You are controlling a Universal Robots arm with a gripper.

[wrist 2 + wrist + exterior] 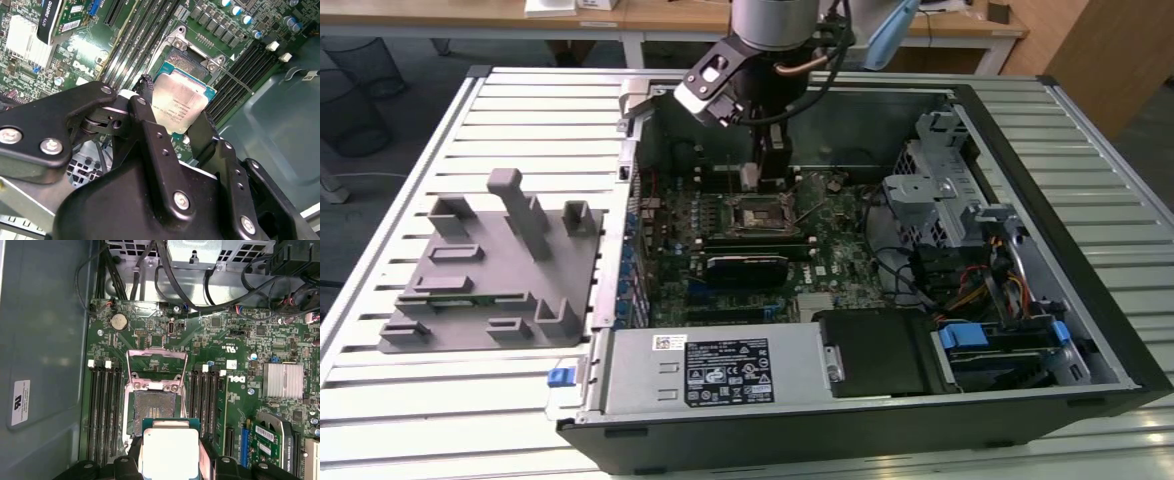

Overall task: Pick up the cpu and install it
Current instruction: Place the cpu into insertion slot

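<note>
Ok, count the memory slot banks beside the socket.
2. First bank flanks one side of the open socket, second bank the opposite side. The fingers holding the cpu hide their near ends.

Silvery cpu point(180, 102) with teal rim, black hand point(172, 117), green motherboard point(235, 415).

One cpu point(181, 102), one end effector point(767, 180), one motherboard point(220, 340), one computer case point(867, 125) and one grey fixture tray point(467, 300).
</note>
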